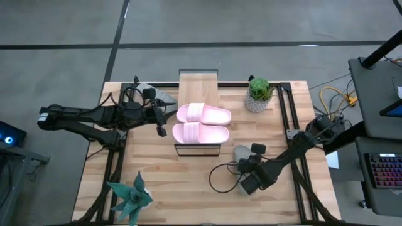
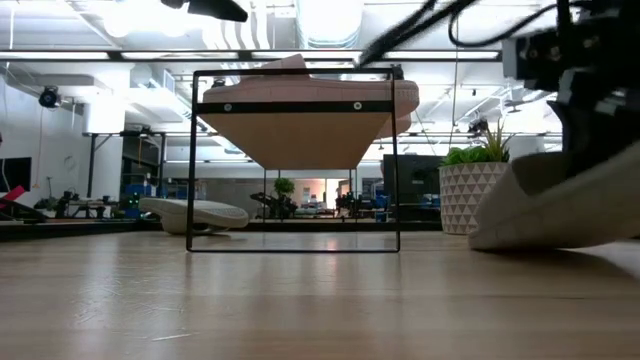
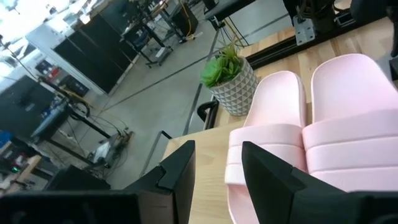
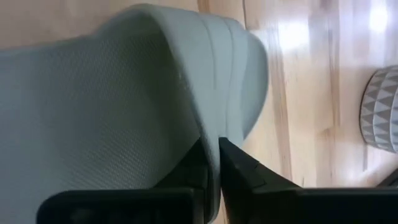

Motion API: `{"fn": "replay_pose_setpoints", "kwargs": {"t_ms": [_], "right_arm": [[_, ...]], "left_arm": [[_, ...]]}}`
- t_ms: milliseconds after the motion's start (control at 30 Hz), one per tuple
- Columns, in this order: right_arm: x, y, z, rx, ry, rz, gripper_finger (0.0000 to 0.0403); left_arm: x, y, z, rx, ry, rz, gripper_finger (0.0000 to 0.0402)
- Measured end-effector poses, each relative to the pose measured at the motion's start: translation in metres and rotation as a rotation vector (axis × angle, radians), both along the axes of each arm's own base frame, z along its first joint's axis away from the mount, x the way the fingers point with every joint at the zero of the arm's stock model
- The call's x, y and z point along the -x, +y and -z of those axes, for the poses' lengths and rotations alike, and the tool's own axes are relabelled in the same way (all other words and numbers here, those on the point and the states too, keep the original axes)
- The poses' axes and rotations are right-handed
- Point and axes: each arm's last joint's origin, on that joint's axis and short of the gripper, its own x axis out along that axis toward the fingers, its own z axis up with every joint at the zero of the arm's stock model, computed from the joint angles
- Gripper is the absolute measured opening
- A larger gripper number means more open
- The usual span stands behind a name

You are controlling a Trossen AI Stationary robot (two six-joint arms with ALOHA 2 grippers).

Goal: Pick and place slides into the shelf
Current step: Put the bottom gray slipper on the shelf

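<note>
- Where the right gripper (image 4: 211, 163) bites, its two dark fingers are pinched tight on the thin edge of a grey slide (image 4: 124, 93), near the front right of the shelf (image 1: 198, 88); from above, that slide (image 1: 242, 152) is mostly covered by the arm.
- Left gripper (image 3: 217, 171) hangs just beside the shelf's left edge, fingers parted and holding nothing, pointed at the two pink slides.
- Both pink slides (image 1: 202, 123) lie side by side on the shelf's plank top, touching each other, heels out past its right edge.
- A second grey slide (image 2: 193, 213) rests on the table left of the shelf in the low view; from above it is largely hidden under the left arm.
- One potted plant (image 1: 258, 94) stands right of the shelf; a spiky teal one (image 1: 130, 196) sits well in front of it, to the left.
- The table (image 1: 188, 188) is pale wood planking with black rails; grey concrete floor lies around it.
- Beyond the shelf, the low view shows an open workshop with ceiling lights and ducts, its details hard to make out.
</note>
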Motion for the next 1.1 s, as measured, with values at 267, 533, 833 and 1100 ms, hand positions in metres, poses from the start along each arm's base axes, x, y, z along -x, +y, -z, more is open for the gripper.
{"fn": "replay_pose_setpoints", "kwargs": {"t_ms": [267, 533, 833, 1100], "right_arm": [[-0.017, 0.007, -0.045, -0.008, -0.135, 0.025, 0.0011], [-0.016, 0.011, -0.102, 0.021, -0.164, 0.077, 0.001], [-0.014, 0.008, -0.166, -0.017, -0.289, 0.044, 0.001], [-0.008, -0.003, -0.226, 0.113, -0.55, -0.051, 0.001]], "left_arm": [[-0.001, 0.0, -0.018, -0.099, -0.119, 0.023, 0.0117], [-0.005, -0.001, -0.016, -0.122, -0.11, 0.032, 0.0117], [-0.016, -0.012, -0.018, -0.156, -0.157, 0.418, 0.0117], [-0.018, -0.022, -0.021, -0.258, -0.182, 0.663, 0.0117]]}}
